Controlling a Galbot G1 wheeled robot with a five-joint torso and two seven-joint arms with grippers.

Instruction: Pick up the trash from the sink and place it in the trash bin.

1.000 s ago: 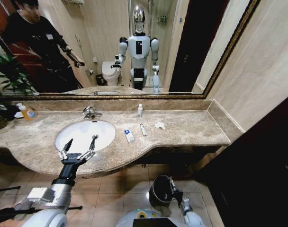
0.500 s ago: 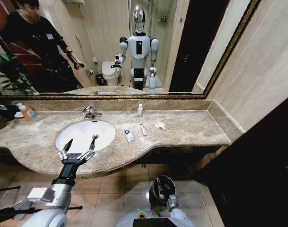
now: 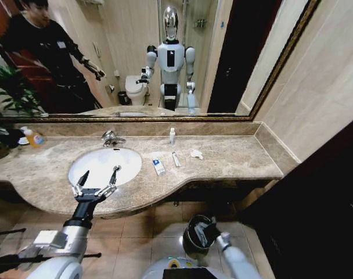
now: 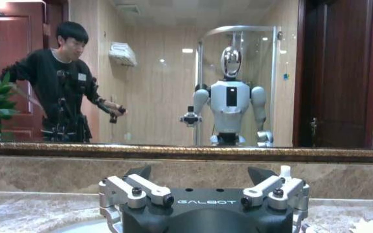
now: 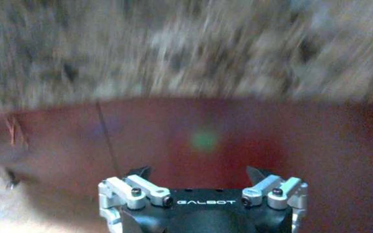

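1. Trash, from the head view: I count four white pieces on the marble top to the right of the sink [image 3: 78, 174]: a box [image 3: 158, 167] with a blue mark, a tube [image 3: 175, 158] just beside it, a crumpled tissue [image 3: 195, 154] further right, and one tiny bottle [image 3: 172, 136] upright near the back wall. I see none inside the basin itself. An orange bottle [image 3: 32, 137] stands far left; I don't count it as trash.
2. Same view: one bin [image 3: 191, 235] sits on the floor tiles below the counter edge, and my right gripper [image 3: 205, 232] is right at its mouth. Something pale shows at the opening, but I cannot tell whether it is trash or part of the gripper. By my judgement, four pieces are left to move.
3. Same view: my left gripper [image 3: 95, 185] hovers over the front rim of the sink, fingers spread wide, holding nothing.
4. Left wrist view: the left gripper [image 4: 205, 194] faces the mirror across the counter, fingers apart with nothing between them. The tiny bottle's cap [image 4: 285, 171] pokes up behind one finger, and the tissue [image 4: 371, 227] is at the frame's corner.
5. Right wrist view: the right gripper [image 5: 203, 194] has its fingers spread and nothing visible between them; beyond it is smeared stone and a reddish panel below it.
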